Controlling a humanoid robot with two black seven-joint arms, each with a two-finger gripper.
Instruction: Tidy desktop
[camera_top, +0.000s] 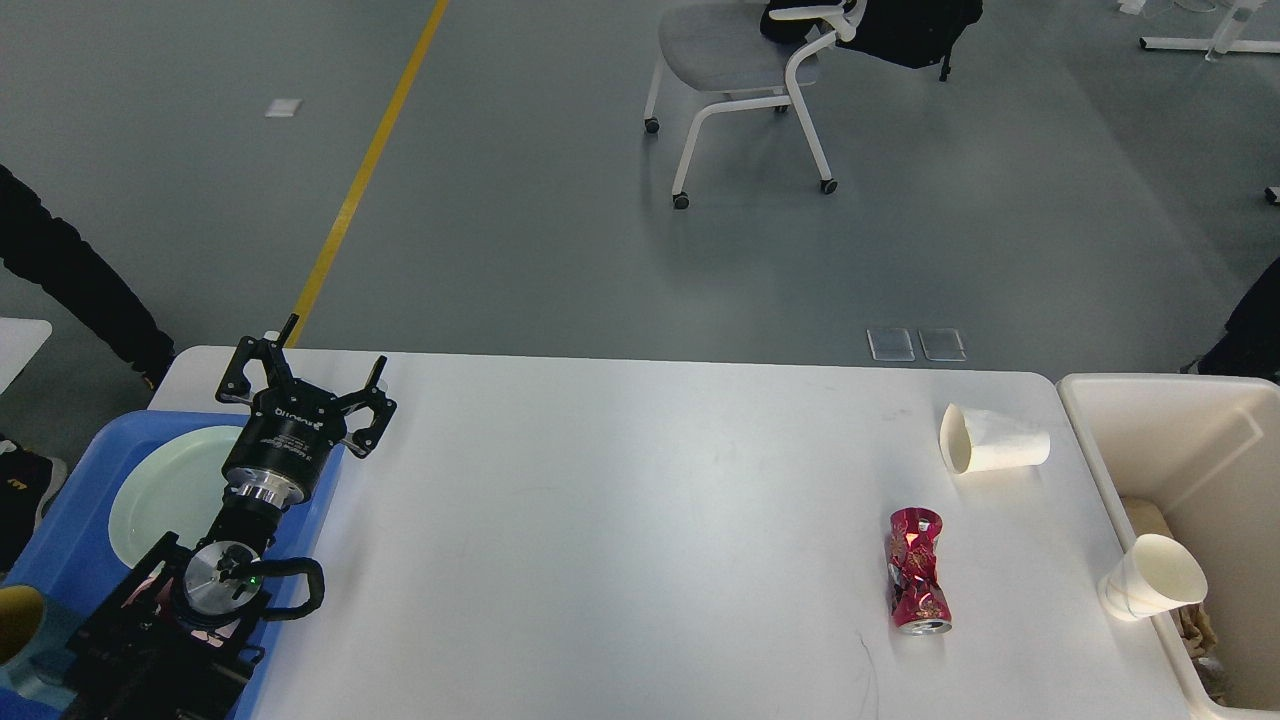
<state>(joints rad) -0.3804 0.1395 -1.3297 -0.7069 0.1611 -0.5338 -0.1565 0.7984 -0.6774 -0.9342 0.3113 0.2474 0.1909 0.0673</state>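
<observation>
Your left gripper (305, 385) hovers open and empty; you likely need the crushed can (918, 585), far to its right, next.

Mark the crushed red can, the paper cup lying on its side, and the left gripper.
Crushed red metal can (919, 570), head view, dented middle.
White paper cup on its side (995, 445), head view, its wall.
Left gripper (308, 375), head view, between its open fingertips.

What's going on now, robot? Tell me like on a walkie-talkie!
Left claw open, empty, over blue tray. Right claw out of view. Desktop still holds crushed red can and two paper cups. Nothing blocking.
</observation>
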